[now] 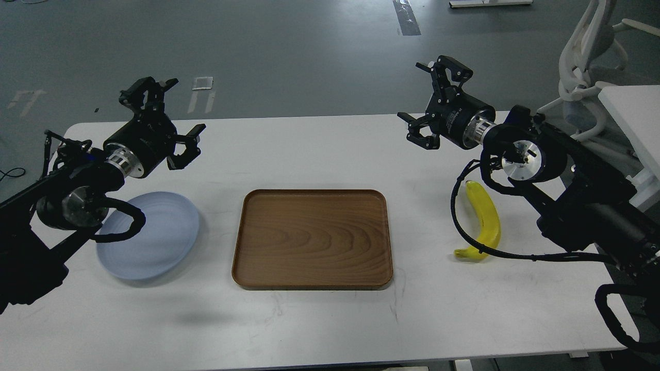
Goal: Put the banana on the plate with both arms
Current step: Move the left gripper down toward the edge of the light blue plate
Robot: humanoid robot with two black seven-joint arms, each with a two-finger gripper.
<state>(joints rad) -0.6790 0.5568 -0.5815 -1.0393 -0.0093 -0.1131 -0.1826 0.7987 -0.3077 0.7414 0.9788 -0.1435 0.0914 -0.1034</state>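
Head view | step: pre-grasp, both grippers spread, empty (left gripper (164,119), right gripper (432,99)) | next: right descends onto banana (485,222), hands over toward plate (154,242).

On the white bench (319,154) a brown wooden tray (312,238) lies in the middle, with the pale blue plate (154,242) to its left and the yellow banana (484,221) to its right, each well apart from the tray. The left gripper (164,121) hangs spread wide above the bench beyond the plate. The right gripper (435,100) is likewise spread, raised beyond the banana and touching nothing.
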